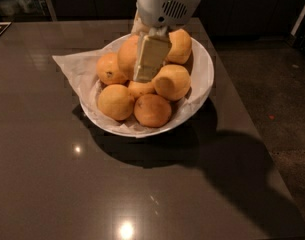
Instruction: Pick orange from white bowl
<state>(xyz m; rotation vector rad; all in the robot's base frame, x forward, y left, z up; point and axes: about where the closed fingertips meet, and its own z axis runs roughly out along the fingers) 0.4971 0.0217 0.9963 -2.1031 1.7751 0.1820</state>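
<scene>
Here is the wide, glossy dark brown table (pixel 57 184), with ceiling lights glinting off its surface and the robot's broad shadow (pixel 232 159) across its right half. Beyond its right edge lies a dark speckled floor (pixel 277 84). Coming in from the top is the white robot arm (pixel 167 4), with a vent grille on its rounded housing, directly above the fruit. Under it sits the wide, shallow, glossy white bowl (pixel 206 69), lined with crumpled white paper (pixel 72 66) that pokes out over the left rim.

The pale cream gripper (pixel 143 73) is above the bowl, clear of the heap. It lies flat against the right side of the big, round, deep-orange orange (pixel 125 54), which is lifted up off the pile. It has a grip on it. Below them are the other oranges: one with a dark spot (pixel 109 69) on the left, one behind on the right (pixel 181 45), one mid-right (pixel 172 81), two at the front (pixel 115 102) (pixel 152 110) and a small one wedged between (pixel 141 88).
</scene>
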